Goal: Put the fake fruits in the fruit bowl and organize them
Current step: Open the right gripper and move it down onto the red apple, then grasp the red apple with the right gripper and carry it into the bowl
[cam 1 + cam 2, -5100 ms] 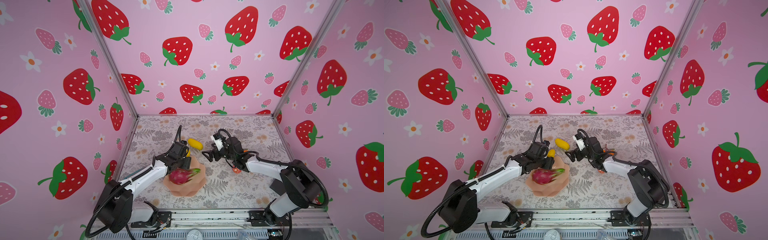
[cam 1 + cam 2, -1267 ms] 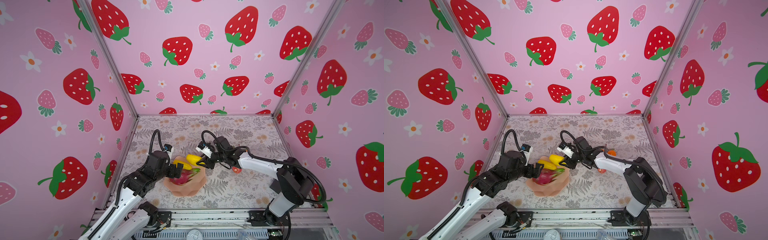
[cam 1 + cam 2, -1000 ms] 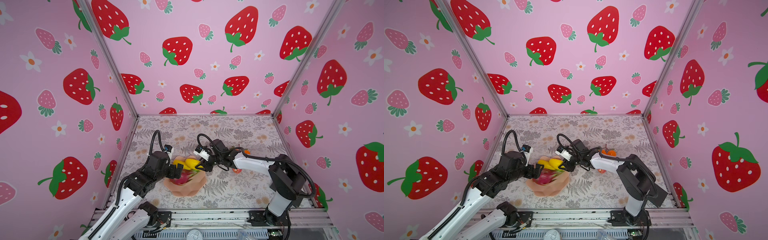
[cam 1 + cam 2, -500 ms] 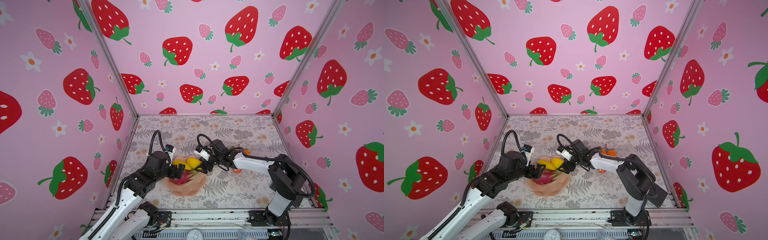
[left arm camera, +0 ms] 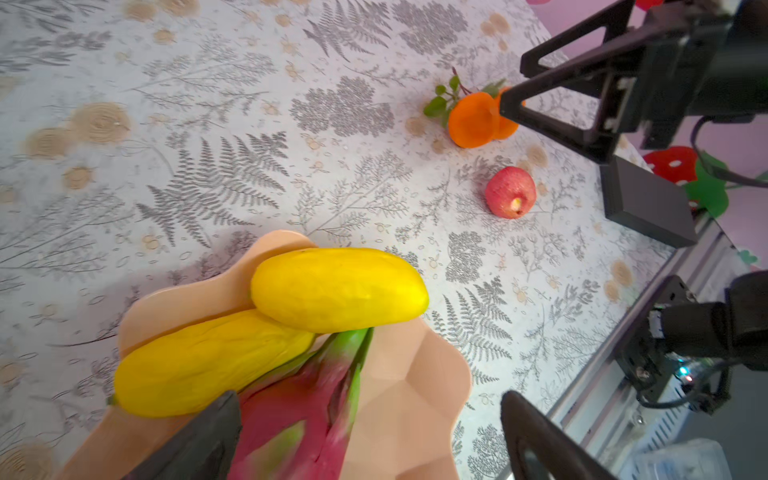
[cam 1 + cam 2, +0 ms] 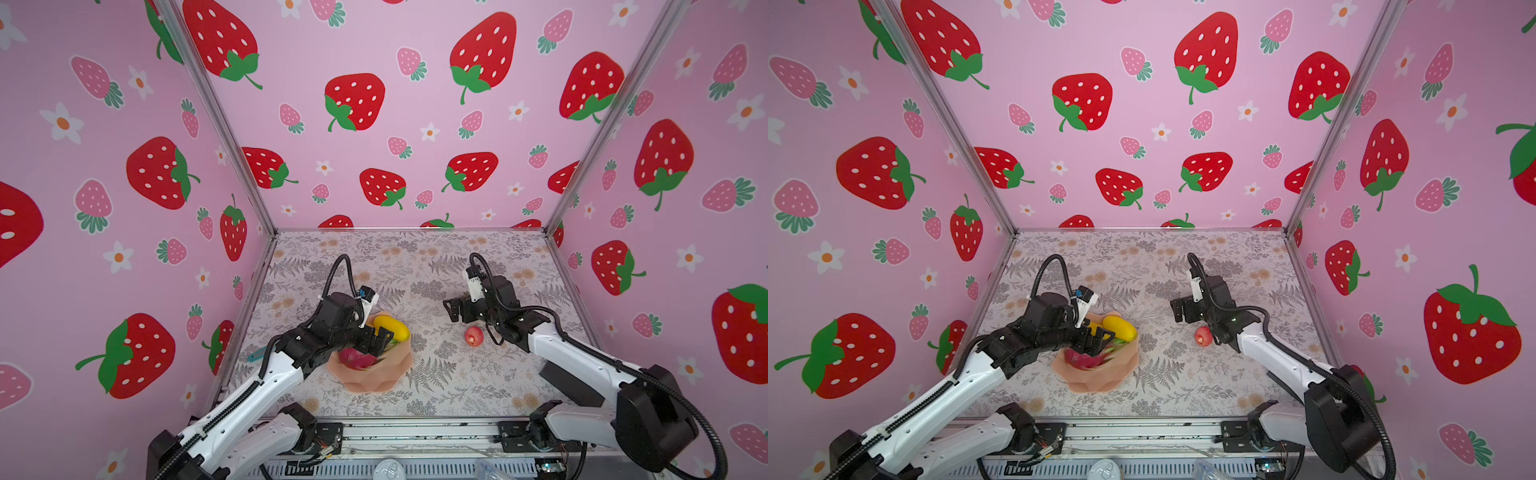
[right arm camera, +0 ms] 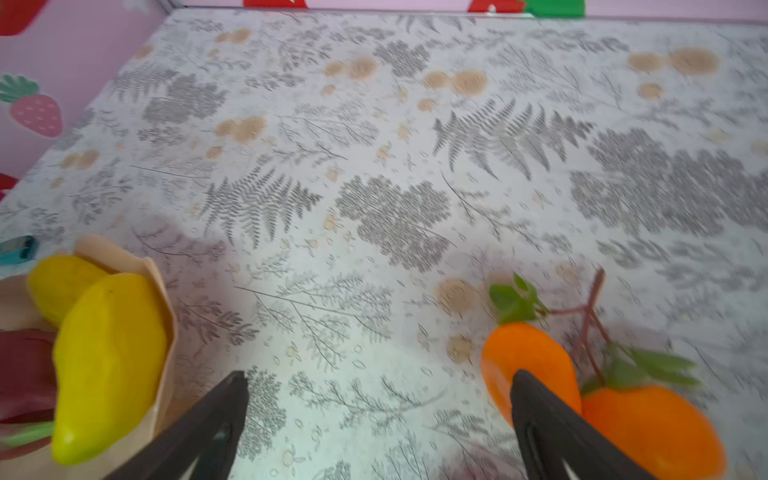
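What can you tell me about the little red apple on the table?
The little apple is round and red-pink with tiny pale speckles; it looks like matte foam or plastic. A pale yellowish dimple shows on its side. It lies alone on the flowery table cover, outside the peach bowl, between the bowl and the right arm. Nothing touches it.

- Three pink walls (image 6: 415, 54) close the space in on the left, back and right. They are printed with large red strawberries (image 6: 354, 102), smaller pink ones and white flowers (image 6: 62, 122).
- Slim silver metal posts (image 6: 216, 116) run up the two back corners.
- The floor is a pale cloth (image 6: 1142, 257) patterned with grey ferns and tan blossoms.
- A metal rail (image 6: 415, 434) crosses the near edge.
- The light is soft and even, with faint shadows.
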